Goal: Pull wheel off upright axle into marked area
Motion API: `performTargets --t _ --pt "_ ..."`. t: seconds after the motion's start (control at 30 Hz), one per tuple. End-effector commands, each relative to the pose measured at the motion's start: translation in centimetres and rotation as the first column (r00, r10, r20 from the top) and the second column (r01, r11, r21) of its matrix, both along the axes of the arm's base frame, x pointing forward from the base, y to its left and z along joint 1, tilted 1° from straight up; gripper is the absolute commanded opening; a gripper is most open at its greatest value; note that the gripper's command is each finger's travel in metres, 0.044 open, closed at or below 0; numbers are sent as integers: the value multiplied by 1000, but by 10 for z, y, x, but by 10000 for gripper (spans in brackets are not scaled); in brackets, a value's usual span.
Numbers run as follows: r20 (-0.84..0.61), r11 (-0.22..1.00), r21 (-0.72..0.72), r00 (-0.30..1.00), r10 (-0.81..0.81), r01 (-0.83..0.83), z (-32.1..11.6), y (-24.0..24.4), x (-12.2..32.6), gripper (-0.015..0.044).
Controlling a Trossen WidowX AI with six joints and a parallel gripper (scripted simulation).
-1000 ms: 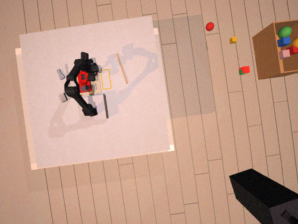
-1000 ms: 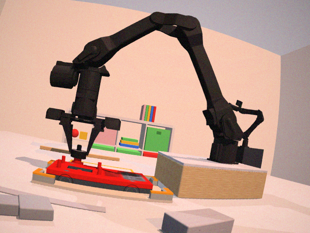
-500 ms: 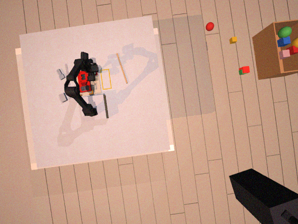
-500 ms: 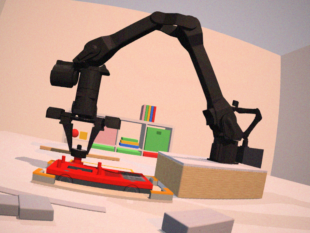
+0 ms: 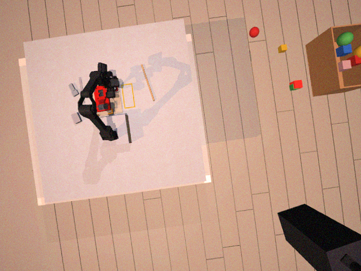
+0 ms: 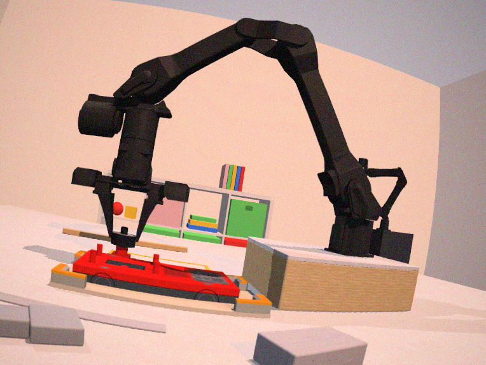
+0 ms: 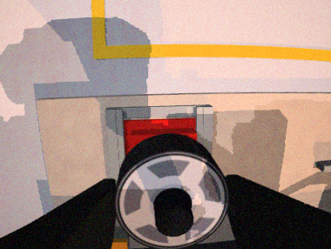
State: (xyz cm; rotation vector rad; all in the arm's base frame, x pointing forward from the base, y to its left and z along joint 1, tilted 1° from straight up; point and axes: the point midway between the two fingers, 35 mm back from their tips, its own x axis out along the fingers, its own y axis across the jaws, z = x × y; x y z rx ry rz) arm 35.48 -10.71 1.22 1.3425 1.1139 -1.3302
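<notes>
Step in hand: the grasp. End effector [image 6: 123, 238] is pinching the wheel [image 6: 123, 237], one dark finger on each side of its rim. The wheel sits on the upright axle [image 6: 124, 229], whose tip pokes up through the hub, at the end of the red car chassis [image 6: 157, 275] farthest from the arm's wooden base block [image 6: 329, 280].

Next move, as I judge it: a straight lift along the axle until the hub clears the tip, with no sideways drift that could bind the bore. Then carry across to the yellow-outlined area [image 5: 128, 95], just beyond the chassis on the counter [image 5: 162, 148], lower, spread the fingers, back off.

Views compared: the wrist view shows the wheel [image 7: 172, 200] face-on, spokes and dark hub, both fingers hugging the rim, and a corner of the yellow outline [image 7: 104, 48] ahead. Height on the axle cannot be read there. The exterior view gives that. In the top view the arm hides the wheel, but the marked rectangle shows whole.
</notes>
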Motion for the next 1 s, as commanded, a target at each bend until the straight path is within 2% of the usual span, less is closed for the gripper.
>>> performTargets --t 0.0,0.97 --pt "0 1000 2 1000 0 0 6 0 -1 0" --pt "4 1000 2 1000 1 -1 15 0 -1 0"
